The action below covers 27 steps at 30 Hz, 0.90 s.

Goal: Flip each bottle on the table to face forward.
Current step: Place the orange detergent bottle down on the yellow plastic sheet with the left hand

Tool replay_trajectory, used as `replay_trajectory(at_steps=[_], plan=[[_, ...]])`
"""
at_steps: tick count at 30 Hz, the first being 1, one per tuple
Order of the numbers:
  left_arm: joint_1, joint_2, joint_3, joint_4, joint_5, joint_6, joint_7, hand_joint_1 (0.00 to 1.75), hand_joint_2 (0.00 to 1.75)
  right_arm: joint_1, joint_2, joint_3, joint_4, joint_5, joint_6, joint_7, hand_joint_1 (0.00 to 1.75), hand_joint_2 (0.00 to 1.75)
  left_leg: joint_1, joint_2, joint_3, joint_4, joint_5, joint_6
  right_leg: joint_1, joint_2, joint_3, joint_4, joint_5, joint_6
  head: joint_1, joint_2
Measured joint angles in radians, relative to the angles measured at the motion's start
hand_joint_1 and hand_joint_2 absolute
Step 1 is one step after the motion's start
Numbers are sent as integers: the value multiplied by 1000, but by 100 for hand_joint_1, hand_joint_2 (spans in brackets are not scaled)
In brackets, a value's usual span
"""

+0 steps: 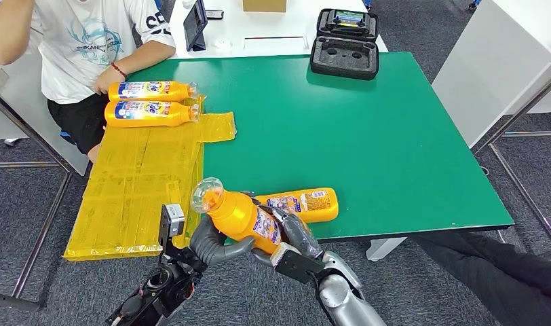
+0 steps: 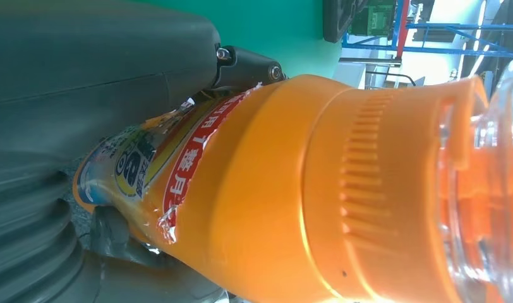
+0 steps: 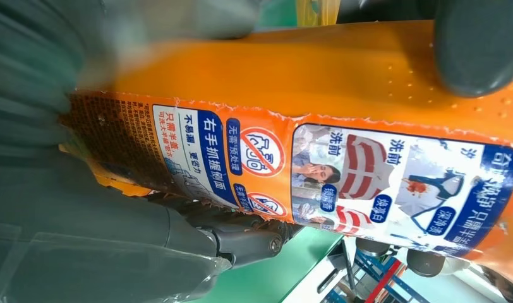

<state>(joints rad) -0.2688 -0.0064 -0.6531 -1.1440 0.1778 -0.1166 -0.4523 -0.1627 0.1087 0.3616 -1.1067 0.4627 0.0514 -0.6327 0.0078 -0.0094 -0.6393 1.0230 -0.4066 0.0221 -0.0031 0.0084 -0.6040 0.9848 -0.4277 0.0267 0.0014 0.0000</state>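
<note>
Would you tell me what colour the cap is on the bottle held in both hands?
Clear, see-through plastic on the orange bottle; the cap shows best in the head view.

A green-topped table stands on metal legs over grey patterned carpet. A white table butts against its far edge, and an open black foam-lined case straddles the join. A white panel leans at the right. A seated person in a white shirt is at the far left corner.
</note>
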Motion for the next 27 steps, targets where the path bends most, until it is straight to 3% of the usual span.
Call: replay_trajectory(at_steps=[1,2,4,5,6,8,27], plan=[[0,0,0,0,0,0,0,175,175,0,0,0,0,0,0,0,159,175,0,0,0,0,0,0,0,0,0,0,0,0,0,0],[0,0,0,0,0,0,0,175,175,0,0,0,0,0,0,0,129,175,0,0,0,0,0,0,0,0,0,0,0,0,0,0],[0,-1,0,0,2,-1,0,175,175,-1,0,0,0,0,0,0,42,175,0,0,0,0,0,0,0,0,0,0,0,0,0,0],[0,-1,0,0,5,-2,1,175,175,-1,0,1,0,1,-1,2,14,131,0,0,0,0,0,0,0,0,0,0,0,0,0,0],[0,-1,0,0,9,-2,2,175,175,-1,0,2,0,1,-4,5,0,87,0,0,0,0,0,0,0,0,0,0,0,0,0,0],[0,-2,1,0,18,0,6,175,175,-1,0,3,0,2,-16,16,0,0,0,0,0,0,0,0,0,0,0,0,0,0,0,0],[20,-9,17,-66,57,153,37,175,175,-10,12,3,-28,-64,-69,80,0,0,0,0,0,0,0,0,0,0,0,0,0,0,0,0]])
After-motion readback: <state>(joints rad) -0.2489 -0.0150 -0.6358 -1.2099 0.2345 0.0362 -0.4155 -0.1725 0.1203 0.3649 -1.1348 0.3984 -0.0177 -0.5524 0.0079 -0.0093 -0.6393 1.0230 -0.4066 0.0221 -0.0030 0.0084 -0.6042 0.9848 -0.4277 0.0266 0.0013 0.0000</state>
